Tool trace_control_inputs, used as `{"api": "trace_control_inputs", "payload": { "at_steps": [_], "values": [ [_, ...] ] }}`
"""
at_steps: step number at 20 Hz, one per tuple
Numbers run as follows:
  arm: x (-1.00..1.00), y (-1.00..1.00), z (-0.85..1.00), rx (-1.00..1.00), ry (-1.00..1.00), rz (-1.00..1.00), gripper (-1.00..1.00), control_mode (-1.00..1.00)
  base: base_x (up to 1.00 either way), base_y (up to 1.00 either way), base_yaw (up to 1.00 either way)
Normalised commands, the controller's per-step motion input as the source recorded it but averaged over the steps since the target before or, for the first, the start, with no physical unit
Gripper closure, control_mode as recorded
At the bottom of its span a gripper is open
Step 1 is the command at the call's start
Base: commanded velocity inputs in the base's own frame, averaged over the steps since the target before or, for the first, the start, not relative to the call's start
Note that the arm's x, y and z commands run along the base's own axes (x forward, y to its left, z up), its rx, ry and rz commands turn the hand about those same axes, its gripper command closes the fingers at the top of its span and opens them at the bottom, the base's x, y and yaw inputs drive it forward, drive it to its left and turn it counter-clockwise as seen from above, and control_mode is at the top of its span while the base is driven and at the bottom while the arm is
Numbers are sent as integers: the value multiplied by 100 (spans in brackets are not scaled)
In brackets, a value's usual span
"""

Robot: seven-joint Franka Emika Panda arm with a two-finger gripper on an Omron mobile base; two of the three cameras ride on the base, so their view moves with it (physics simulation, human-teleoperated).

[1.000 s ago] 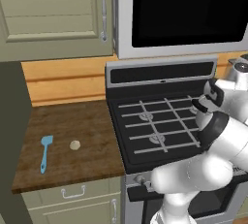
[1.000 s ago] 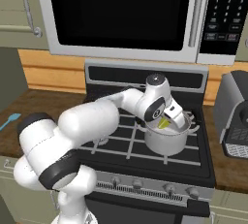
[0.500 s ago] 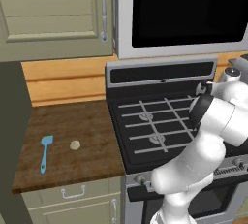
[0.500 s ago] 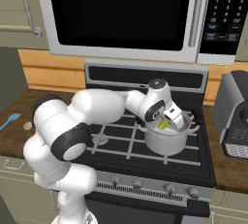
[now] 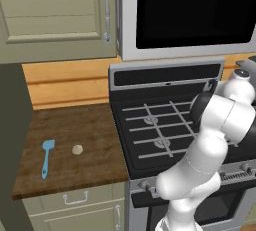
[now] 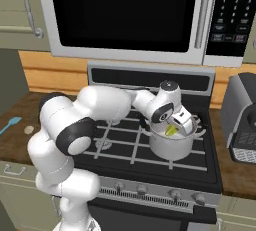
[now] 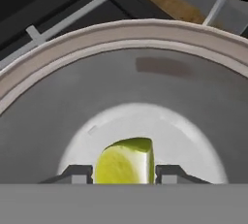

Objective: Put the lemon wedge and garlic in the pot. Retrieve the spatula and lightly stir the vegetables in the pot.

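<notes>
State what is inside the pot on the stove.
The lemon wedge sits over the pot's pale floor, between the gripper's fingertips. Its underside is hidden.

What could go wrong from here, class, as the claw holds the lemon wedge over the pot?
1. The lemon wedge sits between the fingertips of the claw, above the pot floor; it might stick to one.
2. The garlic and spatula lie close together on the counter; grasping either might nudge the other.
</notes>
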Motion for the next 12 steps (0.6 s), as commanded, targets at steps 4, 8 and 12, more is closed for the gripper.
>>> {"api": "trace_control_inputs", "payload": {
  "at_steps": [4, 8, 12],
  "values": [
    [-13, 0, 21, 2, -1, 5, -100, -100, 0, 0, 0],
    [-76, 7, 72, 2, -16, 4, -100, -100, 0, 0, 0],
    [-96, 35, 100, 0, -19, 2, -100, -100, 0, 0, 0]
  ]
}}
